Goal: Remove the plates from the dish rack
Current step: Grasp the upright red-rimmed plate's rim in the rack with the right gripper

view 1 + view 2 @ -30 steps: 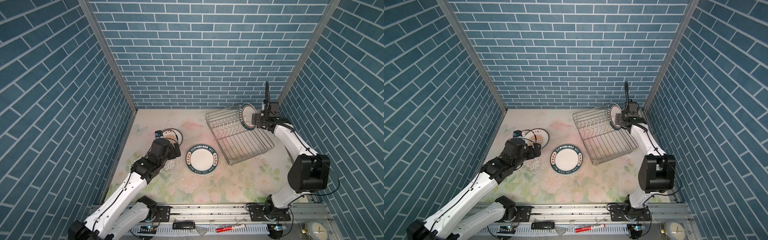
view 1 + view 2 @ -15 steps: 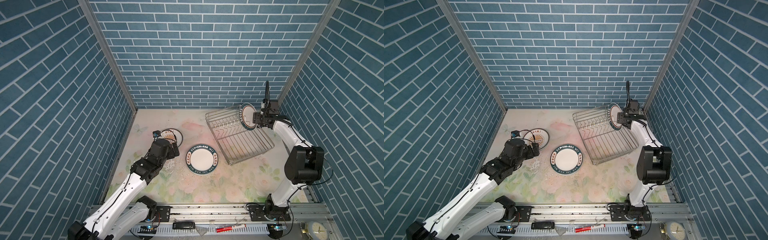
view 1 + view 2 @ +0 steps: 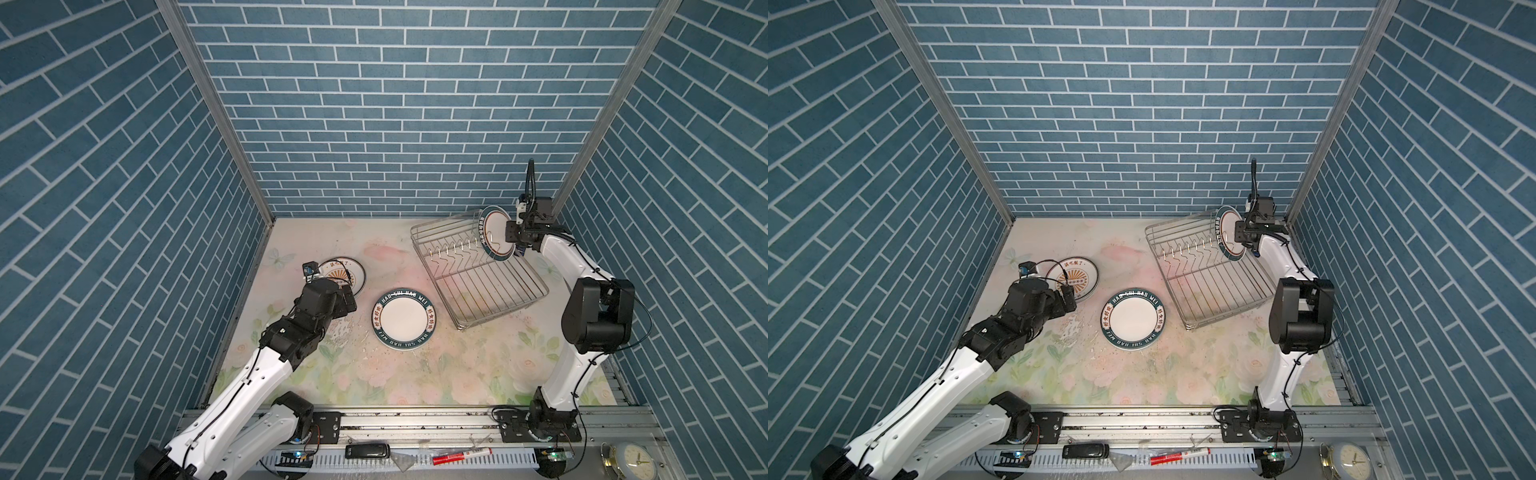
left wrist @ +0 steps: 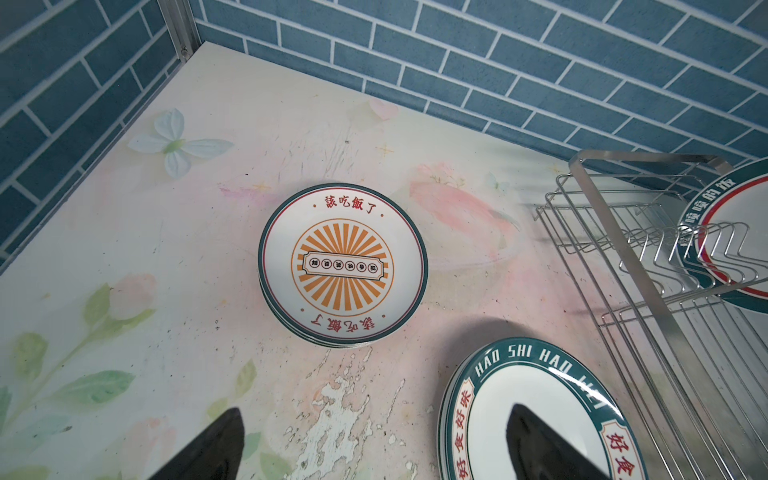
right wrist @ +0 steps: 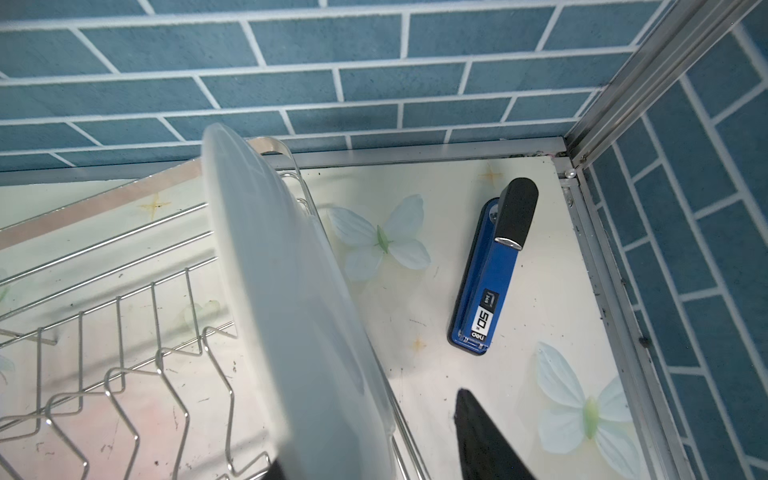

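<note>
Plates mostly out. I count one plate (image 3: 496, 235) left in the dish rack (image 3: 486, 286). It stands on edge at the far right end of the prong row, leaning a little, in both top views. The other slots are bare.

Two piles are already on the table (image 3: 415, 374):
- The sunburst stack (image 4: 343, 266) lies near the left wall.
- The lettered stack (image 3: 402, 318) lies flat mid-table, just beside the rack's near corner.

Several rims show under the sunburst top plate, but I can't count them exactly. My read is that the job is close to done. That last plate needs gripping, lifting clear of the prongs and laying down.

Right gripper (image 5: 368, 428): it sits at the plate's upper edge with the jaws straddling the rim, partway open. In the right wrist view, one finger (image 5: 482, 436) is on the plate's back side with a clear gap to the plate. The other finger barely shows at the frame edge on the front side, and I can't tell if it touches. So it is around the plate but not clamped on it, as far as I can see.

Left gripper (image 4: 376, 409): the jaws are wide apart and hold nothing. It hovers over bare table between the two piles and touches neither.

A blue stapler (image 5: 494, 274) lies on the table to the right of the rack, apart from the plate. I'd say it is not in the way.
</note>
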Controlling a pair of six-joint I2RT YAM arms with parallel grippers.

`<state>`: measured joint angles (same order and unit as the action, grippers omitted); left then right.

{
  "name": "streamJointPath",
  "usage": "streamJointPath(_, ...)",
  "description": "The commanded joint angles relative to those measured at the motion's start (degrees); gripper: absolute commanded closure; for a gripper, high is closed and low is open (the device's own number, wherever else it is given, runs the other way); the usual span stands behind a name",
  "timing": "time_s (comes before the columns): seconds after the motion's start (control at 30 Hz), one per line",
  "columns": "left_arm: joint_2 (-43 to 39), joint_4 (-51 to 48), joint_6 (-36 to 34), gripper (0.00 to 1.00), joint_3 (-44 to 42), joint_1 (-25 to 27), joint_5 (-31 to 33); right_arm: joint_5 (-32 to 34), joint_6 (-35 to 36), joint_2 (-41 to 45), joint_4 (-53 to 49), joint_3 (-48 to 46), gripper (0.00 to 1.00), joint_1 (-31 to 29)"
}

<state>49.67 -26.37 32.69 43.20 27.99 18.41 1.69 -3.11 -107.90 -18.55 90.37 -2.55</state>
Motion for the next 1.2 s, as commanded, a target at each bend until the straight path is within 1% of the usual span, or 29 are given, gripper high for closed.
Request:
streamJointPath(0.0,-1.09,-1.02,-0.08,0.01,-1.01,-0.12,0.84,-0.82,1.43,0.69,2.10,0.67,0.54,0.23)
streamJointPath(0.07,-1.19,-0.38,-0.26,0.01,-1.29,-0.06,0.21,-0.91,1.59,0.85,2.12,0.59,0.55,0.33)
streamJointPath(0.13,-1.18,0.04,-0.34,0.01,-1.44,-0.10,-0.30,-1.25,1.74,0.71,2.07,0.73,0.60,0.30)
streamJointPath(0.27,-0.83,0.17,-0.06,0.01,-1.45,-0.12,-0.65,-2.11,1.74,0.44,1.85,0.82,0.63,0.33)
streamJointPath(0.4,-0.76,-0.35,-0.18,0.01,-1.08,-0.11,-0.86,-2.62,1.70,1.00,2.05,0.25,0.68,0.34)
streamJointPath(0.6,-0.31,0.12,-0.69,0.00,-1.19,-0.07,-0.57,-5.28,1.58,0.68,1.83,-0.02,0.70,0.35)
streamJointPath(0.7,0.29,-0.05,-1.13,0.01,-0.79,-0.12,-0.88,-6.13,1.62,0.41,1.57,-0.15,0.76,0.34)
streamJointPath(0.87,0.07,0.61,-2.17,0.01,-1.14,-0.13,-1.54,-6.26,1.62,0.65,2.14,-1.34,0.78,0.35)
streamJointPath(0.93,-0.12,0.87,-2.11,0.01,-1.25,-0.12,-1.54,-6.26,1.67,0.84,2.17,-1.80,0.82,0.28)
streamJointPath(1.17,0.60,0.79,-2.85,0.01,-0.92,-0.08,-2.24,-4.52,2.51,2.49,2.79,-3.55,0.84,0.38)
